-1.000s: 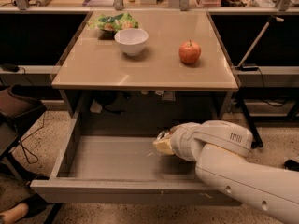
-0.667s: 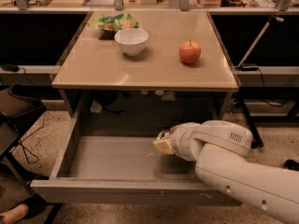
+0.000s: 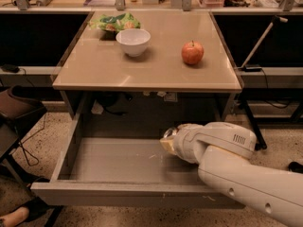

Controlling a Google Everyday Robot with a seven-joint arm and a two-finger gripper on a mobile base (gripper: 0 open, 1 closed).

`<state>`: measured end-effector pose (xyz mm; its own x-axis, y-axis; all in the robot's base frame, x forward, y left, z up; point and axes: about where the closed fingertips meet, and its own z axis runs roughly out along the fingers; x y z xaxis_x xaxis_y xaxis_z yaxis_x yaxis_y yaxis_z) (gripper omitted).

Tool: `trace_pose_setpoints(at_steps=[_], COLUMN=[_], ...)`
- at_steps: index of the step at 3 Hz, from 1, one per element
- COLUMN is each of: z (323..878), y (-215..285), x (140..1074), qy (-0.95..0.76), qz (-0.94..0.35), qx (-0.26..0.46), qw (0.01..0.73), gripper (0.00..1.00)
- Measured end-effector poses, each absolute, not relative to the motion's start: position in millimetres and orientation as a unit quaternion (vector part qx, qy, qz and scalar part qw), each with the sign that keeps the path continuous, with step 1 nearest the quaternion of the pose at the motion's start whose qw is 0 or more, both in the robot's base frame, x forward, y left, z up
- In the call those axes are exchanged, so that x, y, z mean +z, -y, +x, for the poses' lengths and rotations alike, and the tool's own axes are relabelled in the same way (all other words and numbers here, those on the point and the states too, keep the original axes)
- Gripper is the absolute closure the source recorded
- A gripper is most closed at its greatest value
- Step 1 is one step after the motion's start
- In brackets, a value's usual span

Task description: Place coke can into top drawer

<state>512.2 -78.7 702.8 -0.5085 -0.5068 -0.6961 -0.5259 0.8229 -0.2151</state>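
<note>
The top drawer (image 3: 128, 162) is pulled out wide under the tan tabletop, and its grey floor is bare on the left. My gripper (image 3: 167, 141) reaches in from the right, low over the drawer's right half, near the middle. It is letting go of the coke can (image 3: 170, 132). Only the can's silver end shows at the gripper's tip; my white arm hides the red body.
On the tabletop (image 3: 94, 74) stand a white bowl (image 3: 133, 41), a red apple (image 3: 192, 52) and a green chip bag (image 3: 114, 21). A dark chair (image 3: 19, 112) is at the left. A black stand (image 3: 251, 70) is at the right.
</note>
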Motion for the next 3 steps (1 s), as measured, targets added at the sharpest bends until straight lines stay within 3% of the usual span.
trace_pose_setpoints(at_steps=[1,2,3], z=[512.2,512.2,512.2], y=[78.7,78.7,78.7], x=[702.8,702.8,702.8], qy=[-0.868,-0.868,-0.868], qz=[-0.297,-0.297,-0.297], qx=[0.012,0.012,0.012], qw=[0.397,0.397,0.397], gripper=[0.13,0.0,0.0])
